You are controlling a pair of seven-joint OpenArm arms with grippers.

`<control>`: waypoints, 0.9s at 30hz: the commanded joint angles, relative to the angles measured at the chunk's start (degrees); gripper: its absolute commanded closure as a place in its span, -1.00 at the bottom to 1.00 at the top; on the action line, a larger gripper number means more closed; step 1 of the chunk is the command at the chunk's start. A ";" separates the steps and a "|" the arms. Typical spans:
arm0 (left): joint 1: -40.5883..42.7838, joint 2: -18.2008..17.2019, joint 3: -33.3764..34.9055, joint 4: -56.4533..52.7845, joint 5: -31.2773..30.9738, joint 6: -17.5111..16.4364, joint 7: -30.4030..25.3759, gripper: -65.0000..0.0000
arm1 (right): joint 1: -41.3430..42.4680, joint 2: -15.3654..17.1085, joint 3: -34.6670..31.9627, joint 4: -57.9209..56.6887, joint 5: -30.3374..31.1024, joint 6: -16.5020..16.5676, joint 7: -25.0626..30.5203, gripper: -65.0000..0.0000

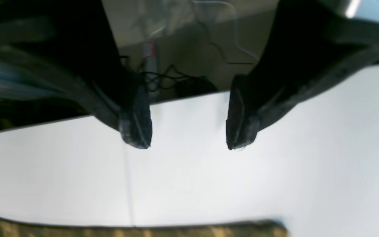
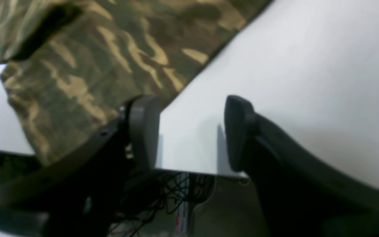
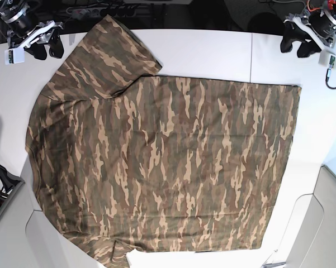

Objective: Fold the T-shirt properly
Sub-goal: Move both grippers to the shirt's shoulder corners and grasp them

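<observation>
— Where's the T-shirt [image 3: 162, 167]?

— Spread flat across the white worktop [image 3: 212, 53], one sleeve [image 3: 114, 47] reaching toward the far edge, near the right gripper [image 2: 189, 131].

— And that gripper's fingers [image 2: 143, 131]?

— Spread apart, holding nothing, at the worktop's edge beside the sleeve.

— The left gripper [image 1: 188, 125]?

— Fingers [image 1: 137, 121] also parted and empty, above bare worktop, the shirt's hem [image 1: 127, 230] just below.

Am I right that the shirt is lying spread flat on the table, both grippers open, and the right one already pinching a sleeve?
Not quite. The right gripper is open but holds nothing: in the right wrist view its fingers frame bare table beside the T-shirt. The left gripper is open too.
</observation>
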 commanded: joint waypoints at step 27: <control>-27.10 -11.23 6.19 -29.46 -0.20 1.07 -1.31 -0.44 | 4.74 -8.15 -8.07 -6.40 2.40 6.93 -0.39 0.03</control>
